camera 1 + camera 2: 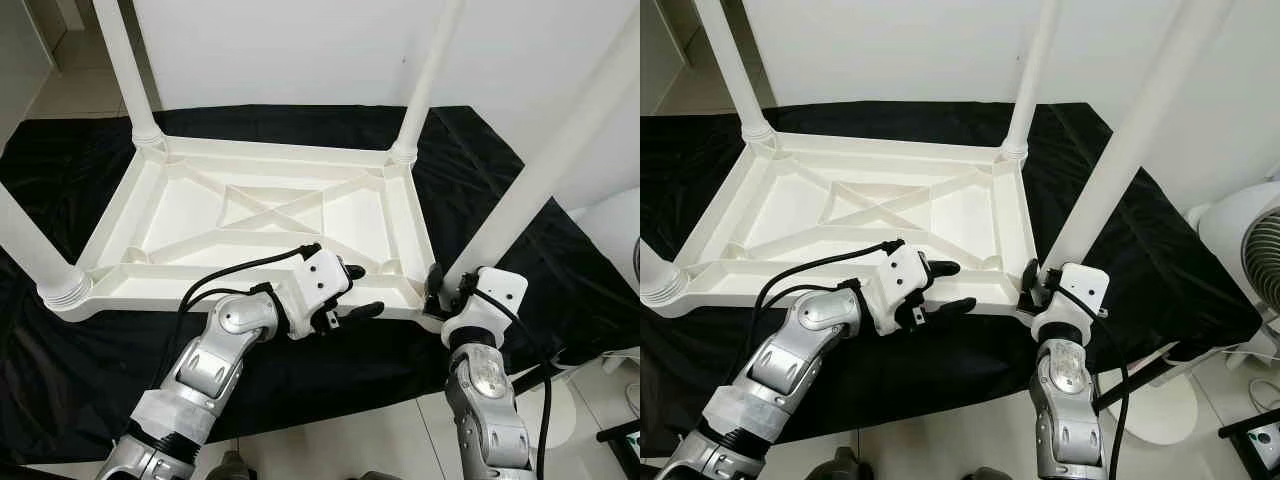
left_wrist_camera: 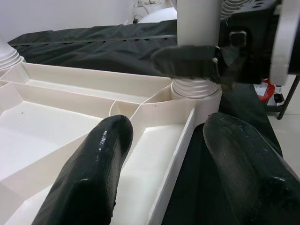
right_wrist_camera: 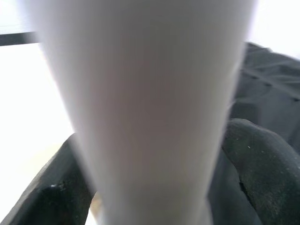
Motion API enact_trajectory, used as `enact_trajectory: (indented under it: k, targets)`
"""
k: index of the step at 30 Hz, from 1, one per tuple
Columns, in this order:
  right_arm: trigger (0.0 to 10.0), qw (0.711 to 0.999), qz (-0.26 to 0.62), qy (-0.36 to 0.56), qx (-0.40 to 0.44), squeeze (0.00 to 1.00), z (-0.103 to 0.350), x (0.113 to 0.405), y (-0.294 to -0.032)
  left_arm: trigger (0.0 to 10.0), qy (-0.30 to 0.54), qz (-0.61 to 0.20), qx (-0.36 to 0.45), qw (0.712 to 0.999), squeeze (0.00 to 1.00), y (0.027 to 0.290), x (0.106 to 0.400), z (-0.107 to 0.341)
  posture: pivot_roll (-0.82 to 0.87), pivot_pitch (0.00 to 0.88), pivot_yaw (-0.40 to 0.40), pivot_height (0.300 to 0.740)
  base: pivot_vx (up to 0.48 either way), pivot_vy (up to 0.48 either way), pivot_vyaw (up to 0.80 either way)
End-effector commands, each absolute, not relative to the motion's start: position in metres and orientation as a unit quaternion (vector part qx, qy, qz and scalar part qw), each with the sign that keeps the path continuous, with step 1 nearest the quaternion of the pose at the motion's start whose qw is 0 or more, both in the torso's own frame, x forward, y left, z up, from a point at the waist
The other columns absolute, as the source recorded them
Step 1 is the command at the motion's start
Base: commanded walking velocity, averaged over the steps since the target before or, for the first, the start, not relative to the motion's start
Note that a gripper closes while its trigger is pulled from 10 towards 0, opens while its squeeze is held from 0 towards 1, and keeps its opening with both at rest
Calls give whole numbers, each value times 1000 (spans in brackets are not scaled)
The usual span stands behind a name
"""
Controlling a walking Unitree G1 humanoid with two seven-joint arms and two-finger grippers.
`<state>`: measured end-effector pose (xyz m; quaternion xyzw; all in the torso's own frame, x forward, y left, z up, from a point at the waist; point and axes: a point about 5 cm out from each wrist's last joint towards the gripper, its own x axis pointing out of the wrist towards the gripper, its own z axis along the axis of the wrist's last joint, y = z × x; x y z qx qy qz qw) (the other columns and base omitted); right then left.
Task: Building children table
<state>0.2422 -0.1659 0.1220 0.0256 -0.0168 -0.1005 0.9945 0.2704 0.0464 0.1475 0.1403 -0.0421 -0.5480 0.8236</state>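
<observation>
— So, from the head?
— Upturned white tabletop lies on black cloth. Left gripper straddles its near rim, spread wide. At four o'clock, right gripper clamps the leg.
— Wrists?
— Left fingers flank the rim; right fingers hug the leg.

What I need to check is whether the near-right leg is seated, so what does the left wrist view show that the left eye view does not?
Left wrist view: a close look at the near-right leg, its ribbed collar sitting in the corner socket, and the left gripper with jaws open astride the rim of the upturned tabletop. Left eye view: the whole tabletop, three other legs standing, both arms. Shared: that leg, the right gripper shut on it, the black cloth. Full seating cannot be judged.
</observation>
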Motion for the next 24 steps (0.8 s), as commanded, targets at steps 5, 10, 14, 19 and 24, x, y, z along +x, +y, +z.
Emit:
enact_trajectory:
  k: [5,10,14,19,24]
  targets:
    - [10000,998,49,4,-38,0,116,234,-176,10000,-37,-550,145,821,0,48,268,144,4,0,-14,740,0,0,0]
    - [10000,996,76,4,-53,0,116,237,-185,10000,-34,-551,144,821,0,48,267,141,5,0,-12,740,0,0,0]
    - [10000,991,113,0,-66,0,120,242,-195,10000,-34,-550,146,822,0,48,267,140,8,0,-10,740,0,0,0]
    - [10000,983,160,-8,-84,0,125,253,-202,10000,-36,-546,147,824,0,47,269,142,12,0,-10,740,0,0,0]
    - [9020,975,197,-3,-106,0,127,268,-205,10000,-40,-544,147,825,0,46,270,144,18,0,-11,740,0,0,0]
